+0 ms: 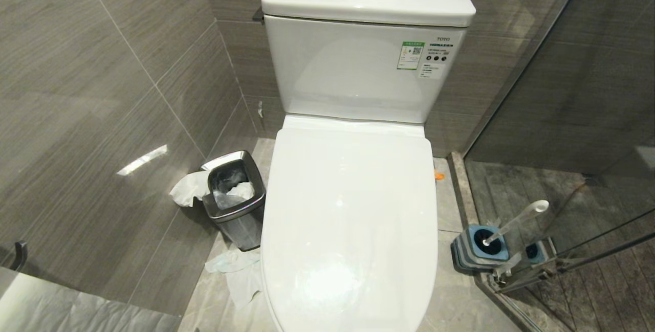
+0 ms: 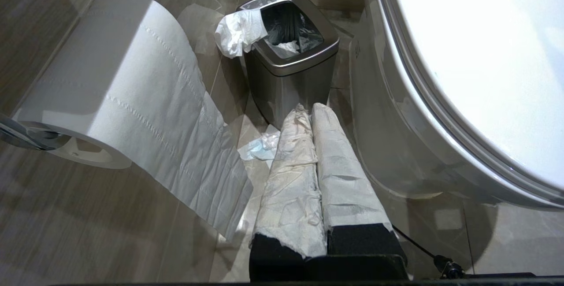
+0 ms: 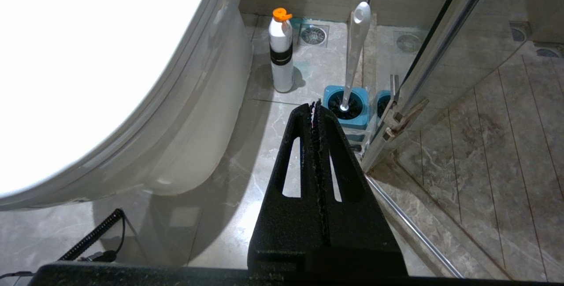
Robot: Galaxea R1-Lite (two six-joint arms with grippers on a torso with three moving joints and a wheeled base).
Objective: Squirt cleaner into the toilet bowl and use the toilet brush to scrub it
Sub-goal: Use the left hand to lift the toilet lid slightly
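Neither arm shows in the head view; each appears only in its own wrist view. The left gripper point(image 2: 312, 109), fingers wrapped in white paper and pressed together on nothing, hangs low at the toilet's left side, near crumpled tissue point(image 2: 260, 148) on the floor. Only that view shows the whole toilet paper roll point(image 2: 110, 79) on the left wall. The right gripper point(image 3: 315, 106), black fingers closed on nothing, hangs at the toilet's right side.

The lid point(image 1: 350, 219) is down, hiding the toilet bowl. Left of it stands the steel waste bin point(image 1: 236, 204). To the right, by the glass shower door point(image 1: 563, 117), the toilet brush point(image 1: 514, 223) stands in its blue holder point(image 1: 478, 249). Farther back, seen clearly only from the right wrist, a white bottle point(image 3: 281, 52) with an orange cap stands on the floor. The tank point(image 1: 358, 66) is farthest.
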